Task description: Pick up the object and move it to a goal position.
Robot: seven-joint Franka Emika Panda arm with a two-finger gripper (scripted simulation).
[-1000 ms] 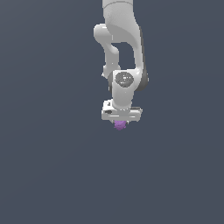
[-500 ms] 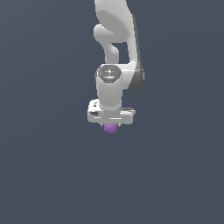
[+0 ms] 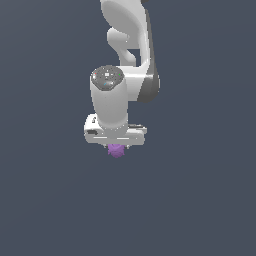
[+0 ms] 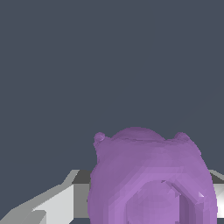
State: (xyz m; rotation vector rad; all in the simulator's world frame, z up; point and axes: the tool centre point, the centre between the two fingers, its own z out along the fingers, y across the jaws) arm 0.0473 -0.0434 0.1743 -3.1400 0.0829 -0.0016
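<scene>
Where the white arm point(image 3: 127, 55) reaches down from the top of the exterior view, we see smooth, glossy, rounded segments with a dark grey band at one joint. The last link is a fat cylinder with a speckled grey cap, pointing straight down onto a flat, boxy wrist block. Under that block sits the tool point(image 3: 116, 146), its fingers mostly hidden by the block, closed tight on the object point(image 3: 116, 151), a small violet lump peeking out just below. In the wrist view the object point(image 4: 151, 179) fills the near part of the picture: matte purple, faceted, rounded on top with two small bumps like ears and a ring-shaped ridge on its face. Pale grey fingers point(image 4: 57, 205) flank it. Everything hangs against plain slate grey; we cannot tell where the surface lies.
</scene>
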